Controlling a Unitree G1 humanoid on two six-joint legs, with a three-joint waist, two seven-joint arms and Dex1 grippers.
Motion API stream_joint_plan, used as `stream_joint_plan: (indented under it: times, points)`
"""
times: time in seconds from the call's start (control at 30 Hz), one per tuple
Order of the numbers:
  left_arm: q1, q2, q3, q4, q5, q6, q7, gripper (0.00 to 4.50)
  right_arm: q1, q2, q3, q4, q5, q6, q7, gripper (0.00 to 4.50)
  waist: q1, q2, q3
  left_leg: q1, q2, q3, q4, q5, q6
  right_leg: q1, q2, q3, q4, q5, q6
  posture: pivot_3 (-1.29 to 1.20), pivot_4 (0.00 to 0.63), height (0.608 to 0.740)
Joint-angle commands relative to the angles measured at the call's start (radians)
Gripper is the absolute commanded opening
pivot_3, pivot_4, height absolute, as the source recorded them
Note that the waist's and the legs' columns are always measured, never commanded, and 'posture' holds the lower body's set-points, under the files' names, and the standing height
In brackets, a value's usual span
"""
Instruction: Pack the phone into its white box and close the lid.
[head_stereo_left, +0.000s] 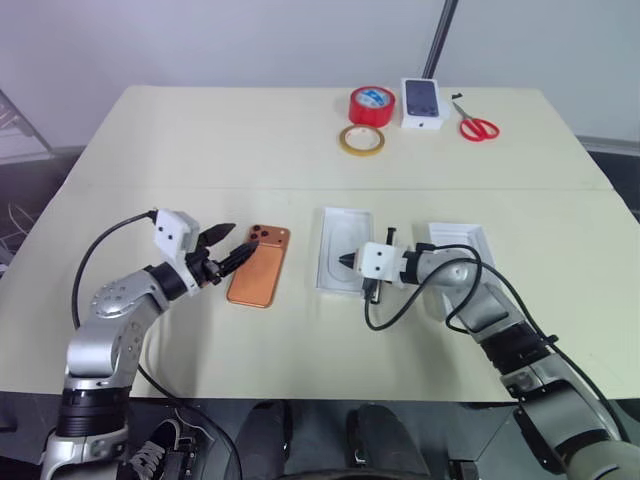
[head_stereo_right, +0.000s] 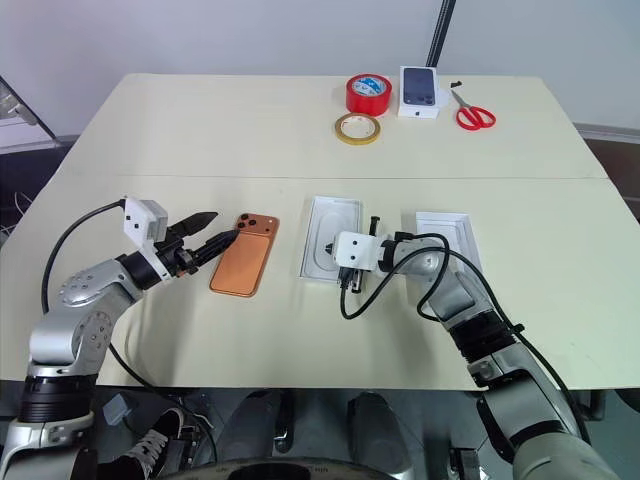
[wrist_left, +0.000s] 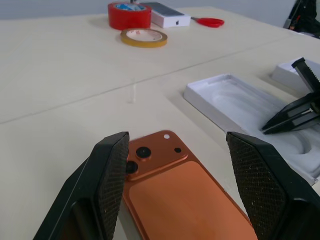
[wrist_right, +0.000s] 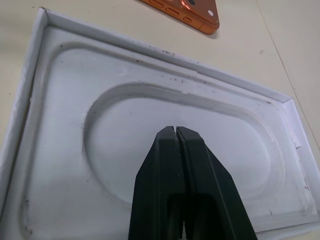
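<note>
Beige bench (head_stereo_left: 200, 140) | left gripper (head_stereo_left: 232, 248) jaws open near phone (head_stereo_left: 260, 266) | right gripper (head_stereo_left: 347, 261) jaws closed over insert (head_stereo_left: 342, 262) | risk: phone skids, lying flat.

Your head cams look down over the desk (head_stereo_left: 300, 150); wrist cams sit low and close, both catching the phone (wrist_left: 185, 200).

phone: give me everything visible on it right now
The phone is orange-copper with a matte metallic look and rounded corners. It lies flat, back up, on the cream table; dark lenses cluster at its far corner. It sits left of the white tray with the oval recess, apart from it. The open left gripper is near its far end; contact cannot be told.
</note>
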Motion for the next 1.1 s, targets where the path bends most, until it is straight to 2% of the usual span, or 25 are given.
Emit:
stream_joint_plan:
  times: [0.03, 0.1, 0.23, 0.37, 0.47, 0.63, 0.8, 1.1]
  points:
    - [-0.017, 0.011, 0.014, -0.019, -0.029, 0.026, 0.001, 3.25, 0.012, 0.015, -0.012, -0.028, 0.019, 0.03, 0.01, 0.08, -0.001, 0.0, 0.0, 0.0, 0.0, 0.0, 0.0, 0.0, 0.0, 0.0, 0.0, 0.0, 0.0, 0.0, 0.0, 0.0, 0.15, 0.74]
    - [-0.033, 0.041, 0.031, 0.004, -0.05, 0.105, 0.006, 3.25, -0.01, 0.021, -0.015, -0.02, -0.016, 0.015, -0.028, 0.08, -0.001, 0.0, 0.0, 0.0, 0.0, 0.0, 0.0, 0.0, 0.0, 0.0, 0.0, 0.0, 0.0, 0.0, 0.0, 0.0, 0.15, 0.74]
    - [-0.069, 0.129, 0.114, 0.054, -0.166, 0.304, -0.011, 3.25, -0.056, 0.048, -0.065, -0.083, 0.044, 0.093, -0.03, 0.08, -0.007, 0.0, 0.001, 0.0, 0.0, 0.0, 0.0, 0.0, 0.0, -0.002, 0.001, 0.0, 0.001, 0.0, 0.0, 0.0, 0.15, 0.74]
    - [-0.091, 0.19, 0.139, 0.119, -0.154, 0.318, -0.019, 3.25, -0.108, 0.105, -0.092, -0.162, 0.088, 0.185, -0.041, 0.08, -0.008, 0.0, 0.001, -0.001, 0.001, 0.0, -0.001, 0.0, 0.0, -0.003, 0.002, 0.001, 0.002, 0.0, 0.0, 0.0, 0.15, 0.74]
    - [-0.125, 0.209, 0.133, 0.179, -0.178, 0.417, -0.012, 3.25, -0.14, 0.168, -0.073, -0.192, 0.113, 0.281, -0.035, 0.08, -0.006, 0.0, 0.001, -0.001, 0.001, 0.0, -0.001, 0.0, 0.0, -0.003, 0.002, 0.0, 0.002, 0.0, 0.0, 0.0, 0.15, 0.74]
    - [-0.155, 0.206, 0.121, 0.208, -0.236, 0.56, -0.03, 3.25, -0.197, 0.258, 0.038, -0.148, 0.096, 0.42, 0.021, 0.08, -0.006, 0.0, 0.001, -0.001, 0.001, 0.0, -0.001, 0.0, 0.0, -0.003, 0.002, 0.0, 0.002, 0.0, 0.0, 0.0, 0.15, 0.74]
    - [-0.153, 0.206, 0.066, 0.202, -0.258, 0.691, -0.042, 3.25, -0.265, 0.227, 0.215, 0.02, -0.079, 0.325, 0.043, 0.08, -0.005, 0.0, 0.001, -0.002, 0.0, 0.0, 0.0, 0.0, 0.0, -0.005, 0.001, 0.0, 0.003, 0.0, 0.0, 0.0, 0.15, 0.74]
    - [-0.168, 0.184, -0.014, 0.234, -0.22, 0.74, -0.02, 3.25, -0.252, 0.254, 0.239, 0.078, -0.129, 0.272, 0.021, 0.08, -0.007, 0.0, 0.0, -0.002, 0.0, -0.001, -0.001, 0.001, -0.002, -0.006, 0.002, 0.001, 0.004, 0.0, 0.0, 0.0, 0.15, 0.74]
